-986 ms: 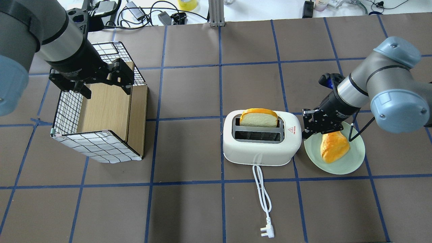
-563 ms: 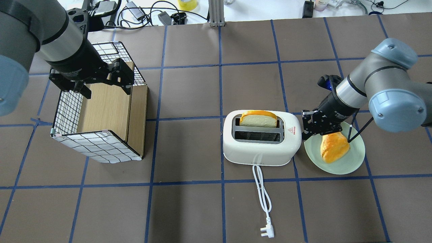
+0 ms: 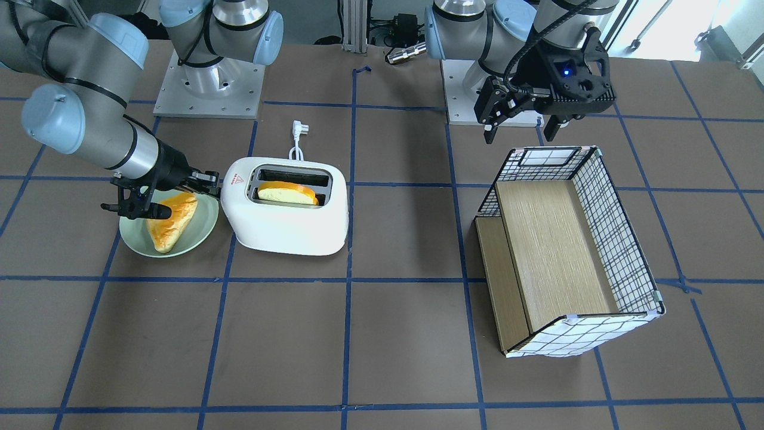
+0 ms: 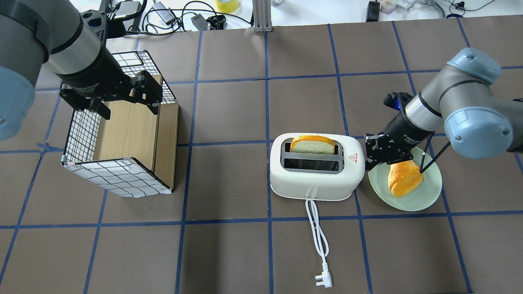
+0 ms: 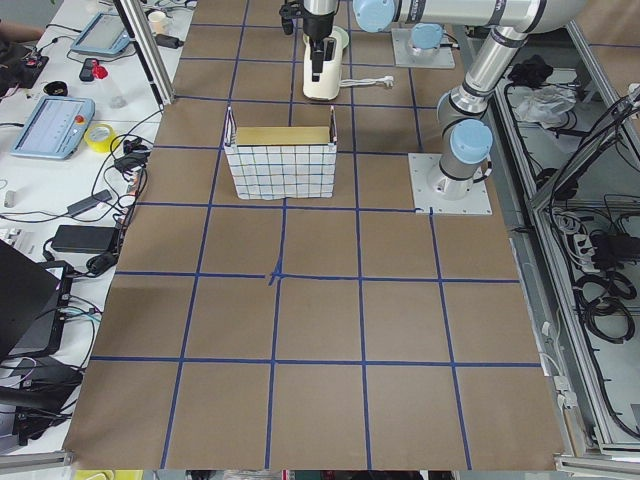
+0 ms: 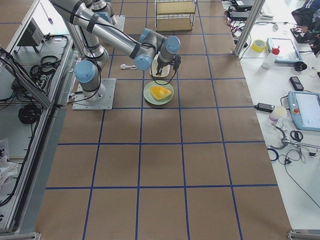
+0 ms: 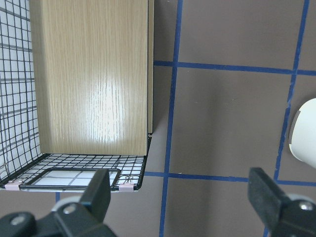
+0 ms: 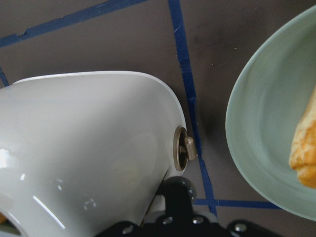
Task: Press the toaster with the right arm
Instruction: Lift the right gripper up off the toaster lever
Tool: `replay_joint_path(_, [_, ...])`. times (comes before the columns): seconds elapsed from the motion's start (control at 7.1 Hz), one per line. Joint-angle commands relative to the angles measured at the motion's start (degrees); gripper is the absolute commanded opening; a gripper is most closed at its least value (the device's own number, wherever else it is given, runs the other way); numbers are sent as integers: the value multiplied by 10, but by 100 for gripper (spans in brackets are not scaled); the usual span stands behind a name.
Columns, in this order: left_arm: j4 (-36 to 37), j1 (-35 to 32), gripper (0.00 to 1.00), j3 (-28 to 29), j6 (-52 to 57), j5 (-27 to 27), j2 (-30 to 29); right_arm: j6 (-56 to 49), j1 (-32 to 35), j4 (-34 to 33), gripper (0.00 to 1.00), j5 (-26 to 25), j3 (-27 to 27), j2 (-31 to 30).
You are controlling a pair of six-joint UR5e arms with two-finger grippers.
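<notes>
Now we note the bread slice has sunk lower into the toaster as our right gripper, fingers seemingly together on the lever, pushes down; the left gripper hangs spread and empty.

A plate crowds the toaster's lever end.

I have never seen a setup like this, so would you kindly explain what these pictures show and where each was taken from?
Two jointed robot arms stand at a brown table. Four fixed cameras watch from behind the robot, opposite it and from both table ends; two more sit on the wrists. The right gripper is beside the end of the white toaster, where its wrist camera sees a small knob. One bread slice sits in the toaster's slot, another lies on a green plate. The left gripper hovers open and empty above a wire-grid basket with wooden boards. Neither gripper holds anything.
</notes>
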Motion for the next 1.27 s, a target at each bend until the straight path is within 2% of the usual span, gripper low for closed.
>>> replay_joint_path(0.0, [0,0,100,0,0,1,0,18,1,11,0,-3,-20,-21])
replay_joint_path(0.14, [0,0,100,0,0,0,0,19,2,35,0,-8,-42,-35])
replay_joint_path(0.42, [0,0,100,0,0,0,0,21,4,145,0,-11,-124,-52])
replay_joint_path(0.56, [0,0,100,0,0,1,0,24,8,192,0,-31,-179,-51])
replay_joint_path(0.85, [0,0,100,0,0,0,0,55,39,263,0,-83,-284,-36])
replay_joint_path(1.13, [0,0,100,0,0,0,0,117,111,263,2,-164,-349,-11])
